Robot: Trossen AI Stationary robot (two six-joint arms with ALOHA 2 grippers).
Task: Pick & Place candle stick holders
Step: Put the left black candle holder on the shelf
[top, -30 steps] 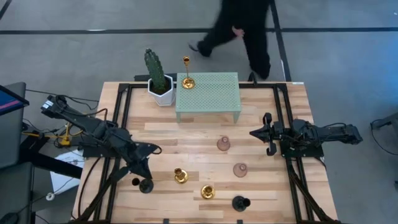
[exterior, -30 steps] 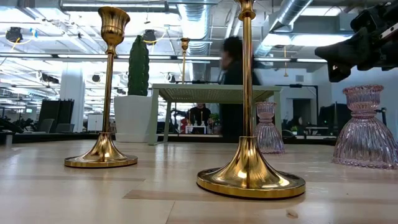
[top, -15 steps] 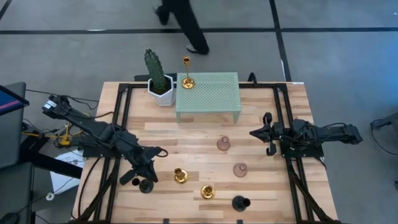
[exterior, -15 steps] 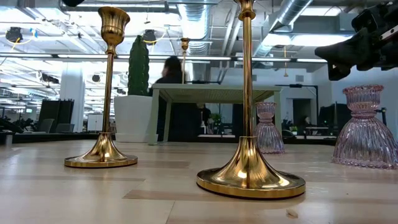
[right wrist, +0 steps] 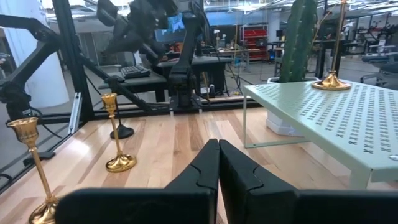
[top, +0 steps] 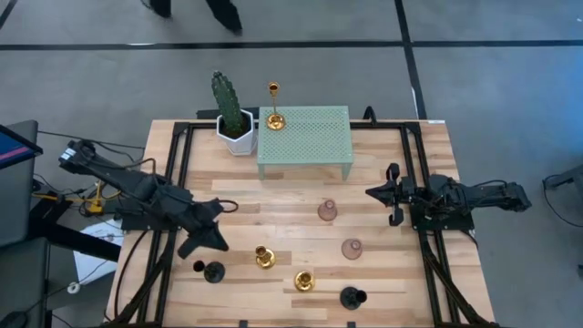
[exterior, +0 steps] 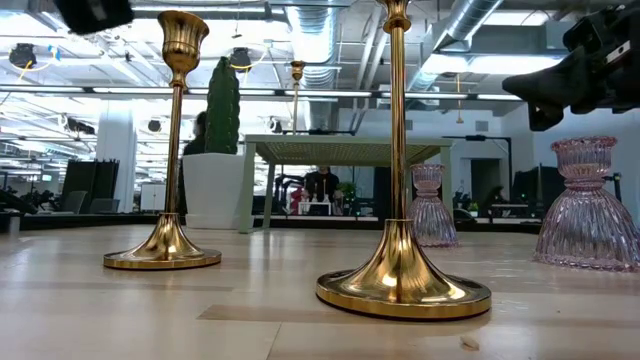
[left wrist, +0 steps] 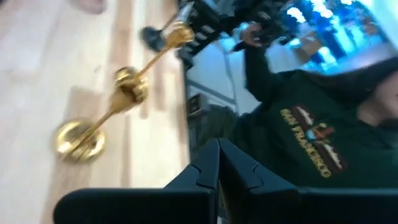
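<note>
Two gold holders (top: 264, 258) (top: 304, 281) stand upright on their round bases on the near part of the table. One black holder (top: 213, 271) stands to their left and another (top: 352, 297) at the near edge. Two pink glass holders (top: 327, 211) (top: 352, 248) stand mid-table. A third gold holder (top: 273, 118) stands on the green shelf's (top: 310, 137) far left corner. My left gripper (top: 205, 239) is shut and empty, just beyond the left black holder and clear of it. My right gripper (top: 387, 194) is shut and empty, above the table's right side.
A green cactus in a white pot (top: 232, 123) stands left of the shelf. A person in a dark hoodie (left wrist: 311, 143) shows in the left wrist view beyond the table. Another person (top: 191, 7) walks on the floor behind the table. Bare wood lies between the shelf and the pink holders.
My left gripper first went a little toward the left black holder, then drew back toward the table's left and far side and turned. The holder stays upright where it was. The person behind the table has walked toward the left.
</note>
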